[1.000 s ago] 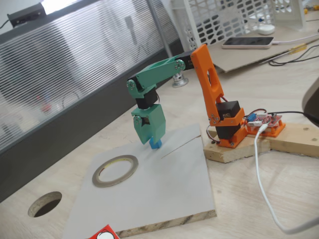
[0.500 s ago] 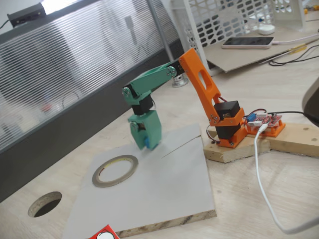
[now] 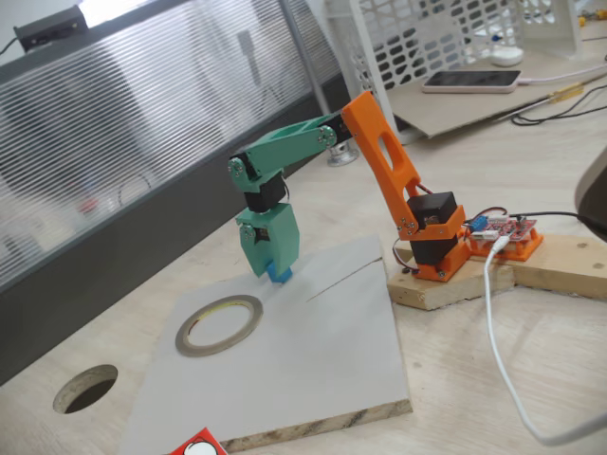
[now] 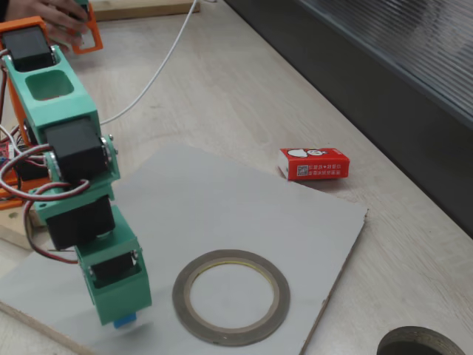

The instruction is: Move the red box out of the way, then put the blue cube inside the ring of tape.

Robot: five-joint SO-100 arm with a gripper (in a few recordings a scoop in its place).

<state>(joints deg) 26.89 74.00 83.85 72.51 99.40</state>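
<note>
My green gripper [image 3: 276,273] hangs above the grey board, part open around the blue cube [image 3: 281,275], which peeks out below the fingers. In the other fixed view the gripper [image 4: 122,319] and the blue cube [image 4: 125,321] sit just left of the ring of tape [image 4: 231,296]. The ring of tape [image 3: 219,324] lies flat on the board, below and left of the gripper, its centre empty. The red box [image 4: 314,163] lies on the desk beyond the board's far edge; a corner of the red box [image 3: 197,444] shows at the bottom edge.
The grey board [image 3: 313,370] rests on a wooden desk. A dark round desk hole [image 3: 85,388] lies left of the board. The orange arm base [image 3: 438,237] stands on a wooden block with a white cable [image 3: 503,360] running past it.
The gripper with the blue cube has swung left, toward the ring of tape, and stayed above the board. The ring and the red box have not moved.
</note>
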